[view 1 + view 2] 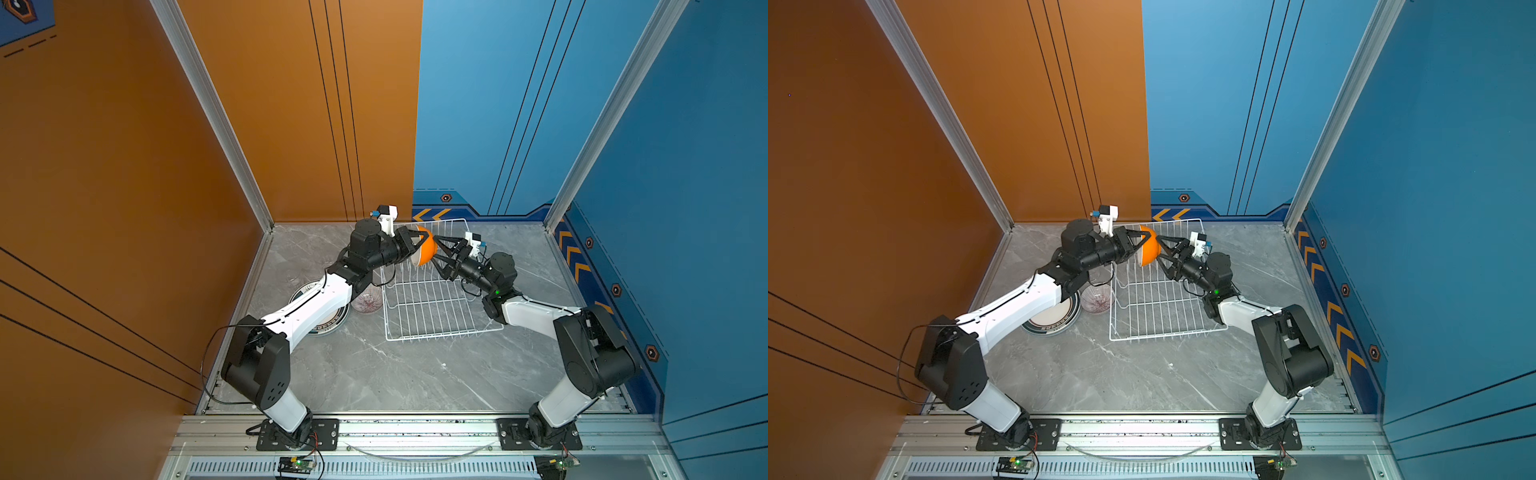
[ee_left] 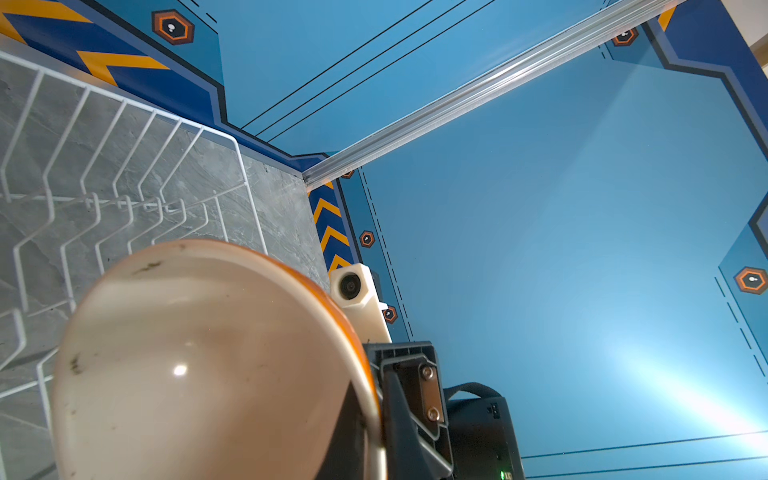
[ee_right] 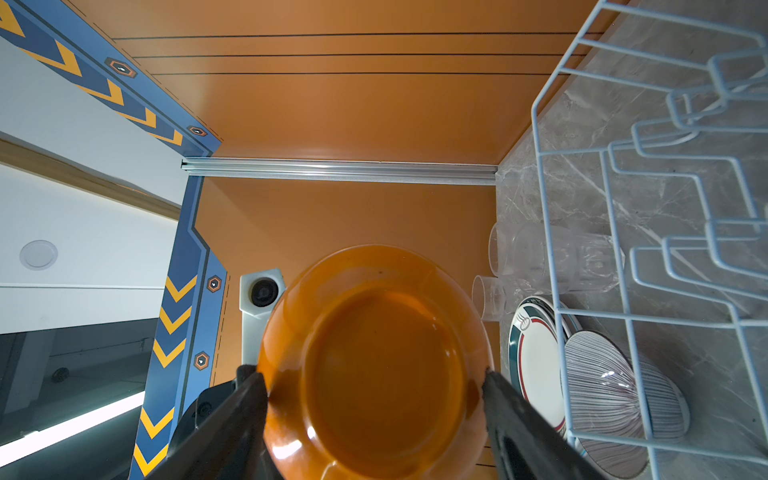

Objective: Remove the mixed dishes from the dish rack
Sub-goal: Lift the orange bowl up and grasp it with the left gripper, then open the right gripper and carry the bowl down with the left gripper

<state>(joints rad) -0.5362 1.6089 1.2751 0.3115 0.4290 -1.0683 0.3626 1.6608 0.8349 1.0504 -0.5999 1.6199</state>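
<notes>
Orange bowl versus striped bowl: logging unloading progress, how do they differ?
The orange bowl is plain; the striped bowl is lined. The orange bowl is up on edge over the rack, pinched by the left gripper; the striped bowl sits on the table beside the rack. Both are round.

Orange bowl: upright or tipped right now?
Tipped on edge. In both top views the orange bowl stands sideways at the dish rack, mouth toward the left end effector pinching its rim.

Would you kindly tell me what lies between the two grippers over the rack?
The orange bowl lies between the left gripper and the right gripper, as both top views show; the left one pinches its rim.
</notes>
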